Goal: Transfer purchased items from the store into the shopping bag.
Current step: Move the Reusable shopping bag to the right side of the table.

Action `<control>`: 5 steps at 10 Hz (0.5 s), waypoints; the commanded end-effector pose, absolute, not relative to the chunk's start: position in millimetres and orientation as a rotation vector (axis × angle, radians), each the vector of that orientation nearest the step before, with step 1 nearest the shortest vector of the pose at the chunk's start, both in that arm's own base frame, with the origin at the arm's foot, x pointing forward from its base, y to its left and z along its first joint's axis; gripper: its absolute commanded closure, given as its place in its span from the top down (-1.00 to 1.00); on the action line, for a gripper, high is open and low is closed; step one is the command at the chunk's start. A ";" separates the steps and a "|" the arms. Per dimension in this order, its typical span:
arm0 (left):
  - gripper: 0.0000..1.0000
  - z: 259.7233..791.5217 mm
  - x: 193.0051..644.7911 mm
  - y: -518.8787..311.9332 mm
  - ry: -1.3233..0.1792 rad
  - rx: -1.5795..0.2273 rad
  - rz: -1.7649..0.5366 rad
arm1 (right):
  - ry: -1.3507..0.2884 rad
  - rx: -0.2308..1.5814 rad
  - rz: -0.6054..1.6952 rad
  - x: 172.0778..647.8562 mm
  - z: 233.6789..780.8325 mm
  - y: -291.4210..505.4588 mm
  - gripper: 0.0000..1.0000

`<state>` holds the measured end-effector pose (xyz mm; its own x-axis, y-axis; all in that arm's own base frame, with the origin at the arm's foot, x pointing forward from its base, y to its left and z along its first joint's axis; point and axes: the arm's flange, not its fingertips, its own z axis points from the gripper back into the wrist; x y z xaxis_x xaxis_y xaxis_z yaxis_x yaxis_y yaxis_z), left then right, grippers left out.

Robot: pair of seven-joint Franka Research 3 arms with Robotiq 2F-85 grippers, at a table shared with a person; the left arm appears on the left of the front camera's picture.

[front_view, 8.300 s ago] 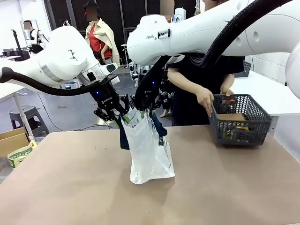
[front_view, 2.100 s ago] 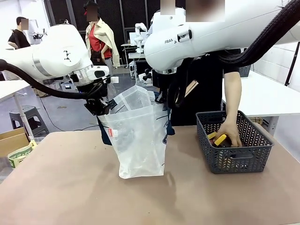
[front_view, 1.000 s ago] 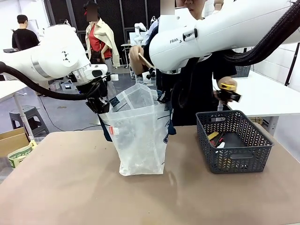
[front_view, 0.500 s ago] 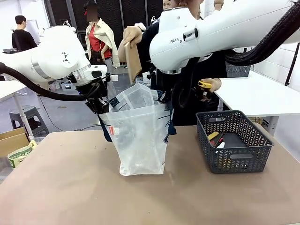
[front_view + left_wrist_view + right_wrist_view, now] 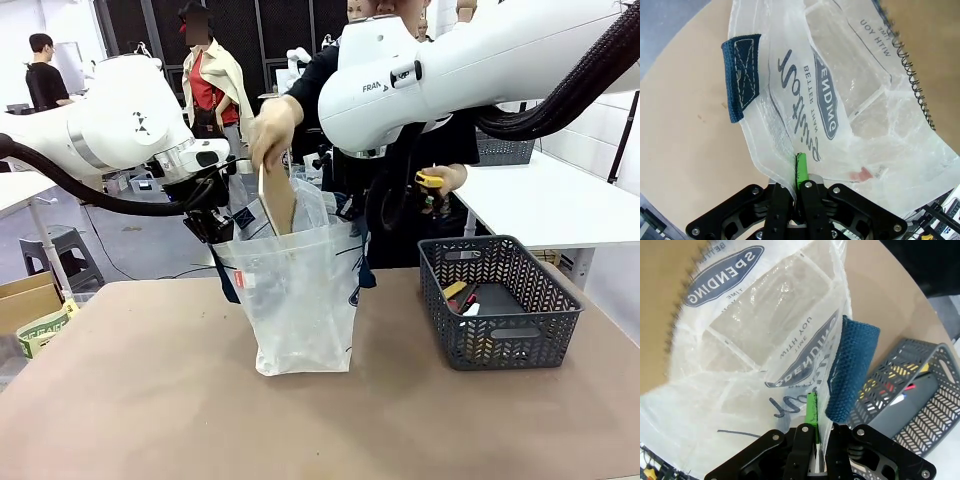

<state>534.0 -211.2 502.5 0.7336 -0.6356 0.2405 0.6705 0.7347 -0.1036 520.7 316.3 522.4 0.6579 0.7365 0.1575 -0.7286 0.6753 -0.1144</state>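
Front view: pers. hand (image 5: 272,125) moved notebook (image 5: 278,200) down into shopping bag (image 5: 300,300).

Brown table (image 5: 150,420): shopping bag (image 5: 300,310) (standing upright), grey basket (image 5: 500,345) at right.

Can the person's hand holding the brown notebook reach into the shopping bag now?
Probably yes: the left gripper and right gripper hold the shopping bag open at its mouth, and the hand already has the notebook partly inside.

Front faces across; wrists close (sharing bag (image 5: 300,300))
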 end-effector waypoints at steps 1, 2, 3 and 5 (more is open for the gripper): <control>-1.00 503.2 534.4 -209.8 -0.196 -0.189 -0.717 | -0.197 -0.043 0.828 521.3 522.2 315.2 -1.00; -1.00 503.2 534.4 -209.8 -0.196 -0.189 -0.717 | -0.197 -0.043 0.828 521.3 522.2 315.2 -1.00; -1.00 503.2 534.4 -209.8 -0.196 -0.189 -0.717 | -0.197 -0.043 0.828 521.3 522.2 315.2 -1.00; -1.00 503.2 534.4 -209.8 -0.196 -0.189 -0.717 | -0.197 -0.043 0.828 521.3 522.2 315.2 -1.00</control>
